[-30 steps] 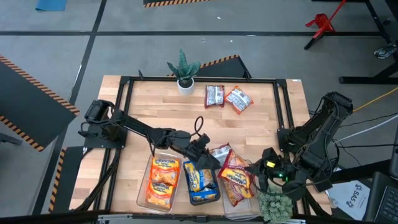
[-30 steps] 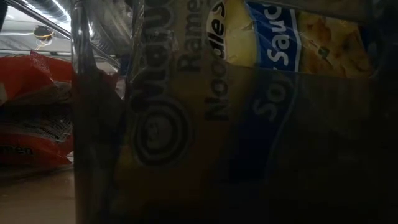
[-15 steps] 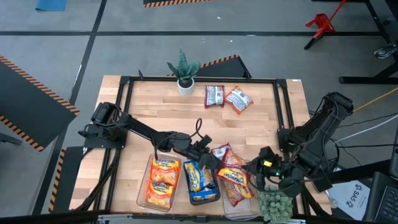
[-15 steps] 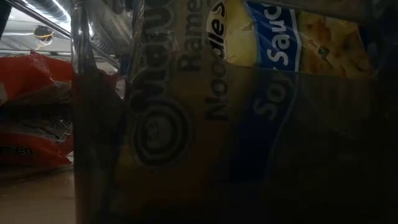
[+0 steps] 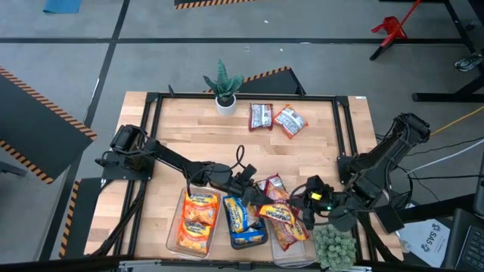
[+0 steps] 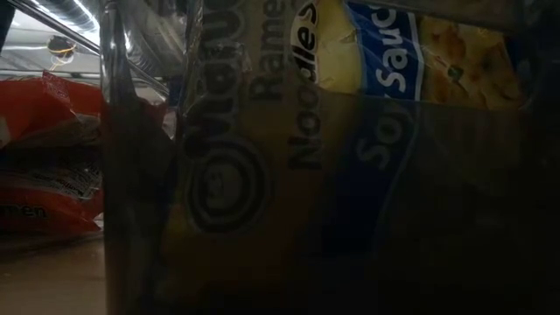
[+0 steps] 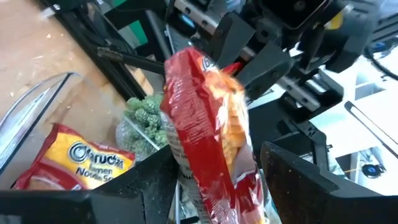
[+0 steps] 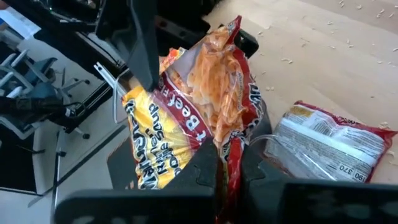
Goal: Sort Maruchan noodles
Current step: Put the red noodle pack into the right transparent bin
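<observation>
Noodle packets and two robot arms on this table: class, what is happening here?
Both arms meet over the rightmost clear plastic bin at the table's near edge. The left gripper is part open at the same red crinkly noodle packet that the right gripper pinches, held above that bin. The other two bins hold orange packets and blue-and-yellow packets. Two red-and-silver packets lie unsorted at the far side, near a small potted plant.

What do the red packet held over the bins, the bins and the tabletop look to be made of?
Red packet: thin glossy plastic film, crinkled, with bright highlights; only the right gripper pinches it. Bins: clear rigid plastic, contents showing through the walls. Tabletop: pale wood, probably laminated strips, with a matte look.
</observation>
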`<state>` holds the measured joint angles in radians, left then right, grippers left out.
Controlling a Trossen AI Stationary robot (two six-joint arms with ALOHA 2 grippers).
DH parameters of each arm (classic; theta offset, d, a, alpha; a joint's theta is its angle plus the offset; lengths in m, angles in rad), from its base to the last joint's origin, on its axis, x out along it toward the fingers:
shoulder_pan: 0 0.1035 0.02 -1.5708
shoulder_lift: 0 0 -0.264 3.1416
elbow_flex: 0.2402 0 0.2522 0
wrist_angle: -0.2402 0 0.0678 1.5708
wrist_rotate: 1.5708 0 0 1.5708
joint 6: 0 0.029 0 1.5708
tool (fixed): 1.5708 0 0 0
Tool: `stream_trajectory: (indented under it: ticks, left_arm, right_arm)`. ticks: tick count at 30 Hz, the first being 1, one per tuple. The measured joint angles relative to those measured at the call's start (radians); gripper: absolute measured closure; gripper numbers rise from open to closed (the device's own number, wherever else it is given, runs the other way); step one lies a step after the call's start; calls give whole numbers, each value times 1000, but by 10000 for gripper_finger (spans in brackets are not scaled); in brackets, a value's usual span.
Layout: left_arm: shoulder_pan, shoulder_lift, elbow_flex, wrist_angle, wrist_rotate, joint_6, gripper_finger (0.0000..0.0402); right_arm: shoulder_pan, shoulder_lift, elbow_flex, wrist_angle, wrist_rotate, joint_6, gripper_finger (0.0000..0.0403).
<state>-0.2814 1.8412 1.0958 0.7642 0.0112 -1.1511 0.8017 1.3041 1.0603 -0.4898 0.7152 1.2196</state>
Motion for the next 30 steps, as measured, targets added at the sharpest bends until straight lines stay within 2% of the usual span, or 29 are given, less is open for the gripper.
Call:
stream_trajectory:
  ticks: [9,15,18,26,28,30]
  left_arm:
    - [-4,0,0,-61,-6,-70,188]
    - [-3,-2,0,-62,20,-76,244]
    - [-8,-2,0,-66,34,-77,275]
    - [-10,-2,15,-84,74,-77,275]
    - [-9,-2,52,-157,115,-72,275]
    - [-1,-3,118,-321,178,-29,275]
  right_arm:
    - [-46,0,0,46,-47,-71,403]
    - [-43,0,0,43,-86,-90,384]
    - [-43,-2,0,38,-153,-109,362]
    - [-42,-76,0,-28,-368,-117,292]
    - [-42,-109,0,-63,-429,-98,282]
    - [-34,-145,0,-116,-481,-71,278]
